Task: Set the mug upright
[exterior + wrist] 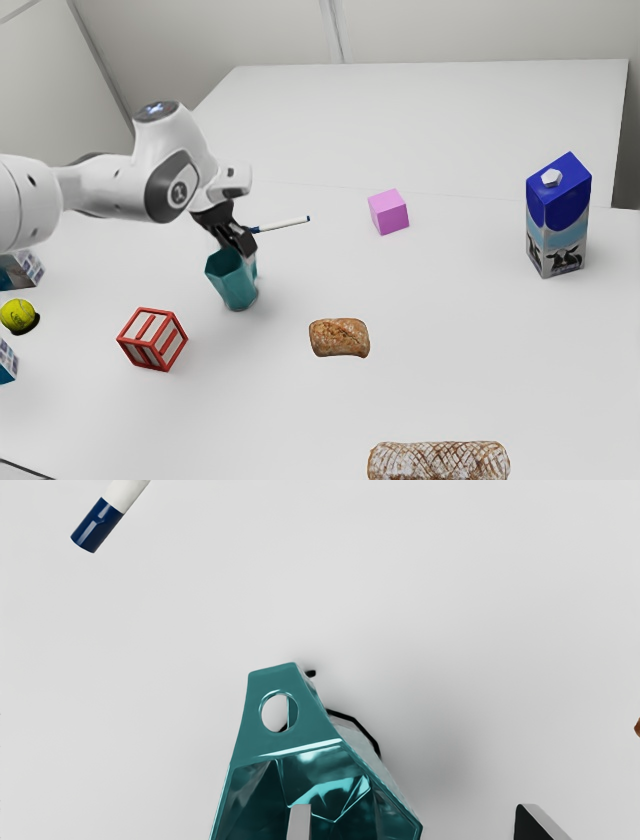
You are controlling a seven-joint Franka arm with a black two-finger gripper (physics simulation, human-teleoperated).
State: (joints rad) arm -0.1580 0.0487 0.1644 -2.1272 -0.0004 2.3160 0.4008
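The black gripper (pixel 243 246) is at the rim of the teal faceted mug (pixel 237 283). The mug's mouth faces mostly up, with its base low on the table; it looks slightly tilted. In the wrist view the gripper (pixel 414 824) stands open, one finger over the inside of the mug (pixel 295 747) and the other outside its wall, apart from it. The handle part with a round hole points away from the fingers. Whether the base rests flat is hard to tell.
A marker (pixel 285 224) lies beyond the mug. A red-framed cube (pixel 153 339), bread roll (pixel 339 338), pink cube (pixel 388 212), milk carton (pixel 557 216), loaf (pixel 438 462) and yellow ball (pixel 18 315) are spread over the white table (pixel 460 310).
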